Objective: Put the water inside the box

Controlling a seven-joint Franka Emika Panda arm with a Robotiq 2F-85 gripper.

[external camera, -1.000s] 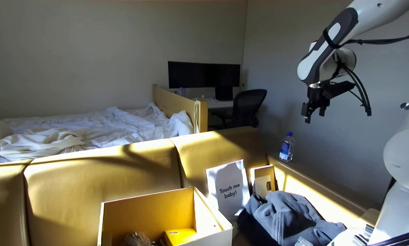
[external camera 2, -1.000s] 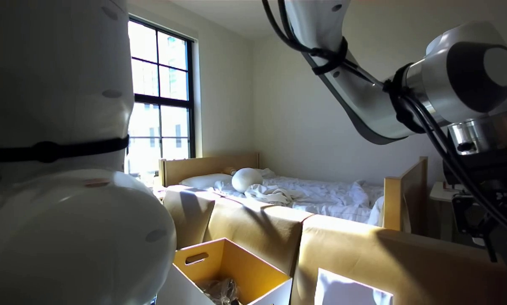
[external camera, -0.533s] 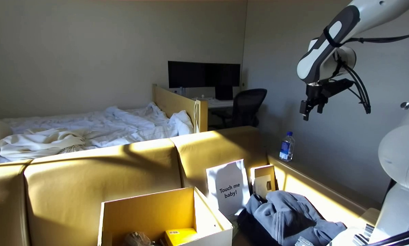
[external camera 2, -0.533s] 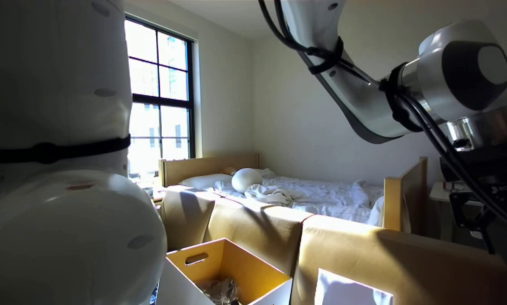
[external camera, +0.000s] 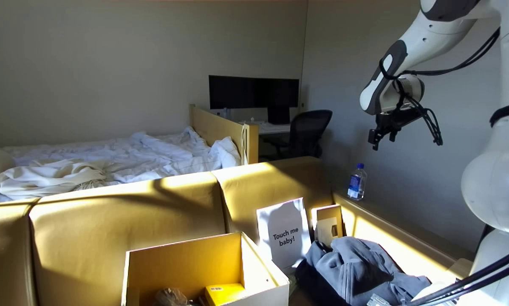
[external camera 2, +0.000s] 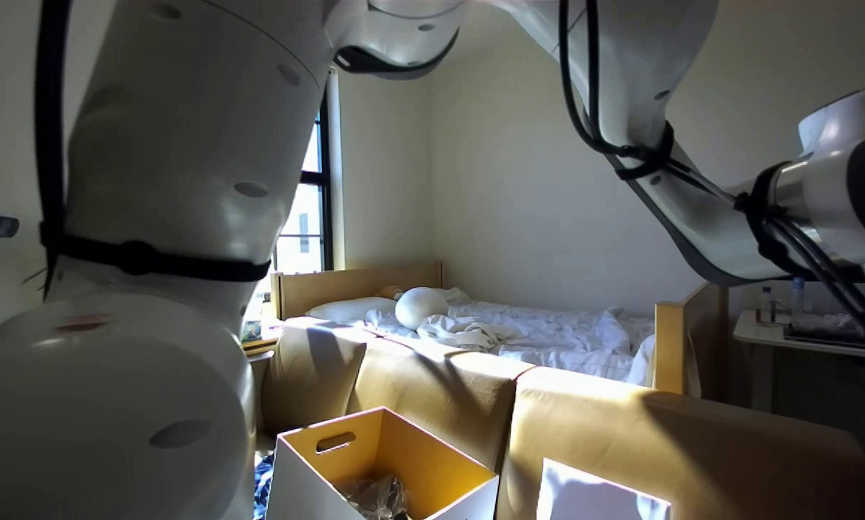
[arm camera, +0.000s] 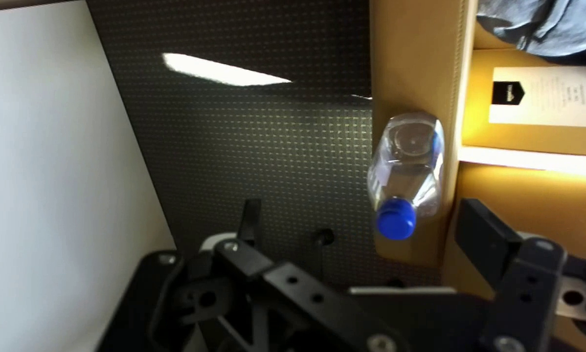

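In an exterior view, a bed (external camera: 220,131) stands mid-left, a screen (external camera: 241,92) upper centre, a patchily sunlit sofa (external camera: 131,212) below, grey walls (external camera: 123,63) above

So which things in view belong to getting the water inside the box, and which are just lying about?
For the job:
blue-capped water bottle
large open box
gripper, open

Lying about:
grey clothing
white panel printed "Touch me baby!"
yellow packet, inside that box
crumpled clear plastic, inside it too
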